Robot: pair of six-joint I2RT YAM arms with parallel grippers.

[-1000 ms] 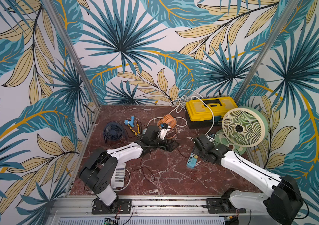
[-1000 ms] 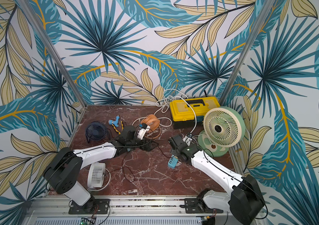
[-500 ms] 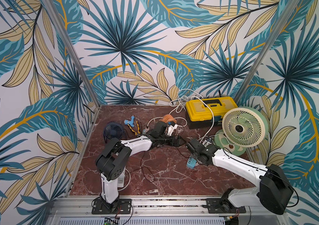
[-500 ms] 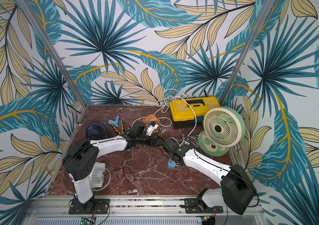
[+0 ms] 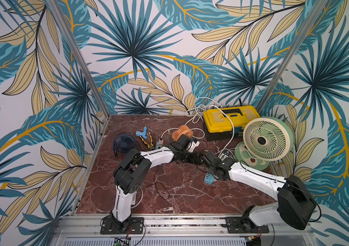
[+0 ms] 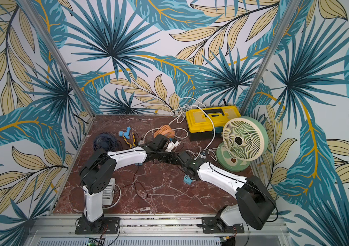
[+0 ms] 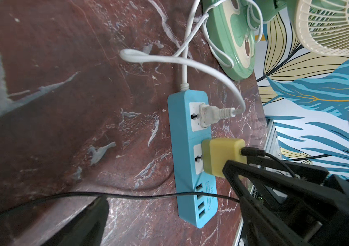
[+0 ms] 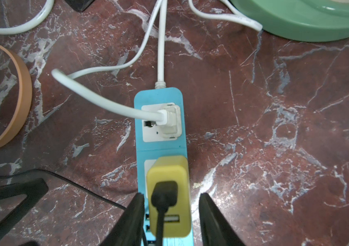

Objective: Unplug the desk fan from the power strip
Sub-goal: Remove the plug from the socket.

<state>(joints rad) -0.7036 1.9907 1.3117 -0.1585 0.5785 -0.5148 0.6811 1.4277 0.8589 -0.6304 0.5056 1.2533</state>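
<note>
The green and cream desk fan (image 5: 263, 138) stands at the right wall. A white cord runs from its base (image 8: 297, 21) toward the white plug (image 8: 169, 121), seated in the end socket of the blue power strip (image 8: 160, 147). A yellow adapter (image 8: 169, 191) with a black cable fills the second socket. My right gripper (image 8: 171, 202) straddles the adapter, with a gap still showing on one side. My left gripper (image 7: 174, 213) hovers wide open beside the strip (image 7: 188, 153), holding nothing. In both top views the grippers meet over the strip (image 5: 208, 181) (image 6: 188, 180).
A yellow toolbox (image 5: 229, 121) sits at the back, with a small orange fan (image 5: 182, 132) and a dark blue fan (image 5: 124, 142) left of it. A white mini fan (image 6: 108, 191) stands by the left arm's base. Thin black wires (image 5: 158, 187) trail across the marble floor.
My left arm has reached rightward to the strip, staying wide open. My right gripper has shifted slightly left and its jaws have narrowed around the yellow adapter.
</note>
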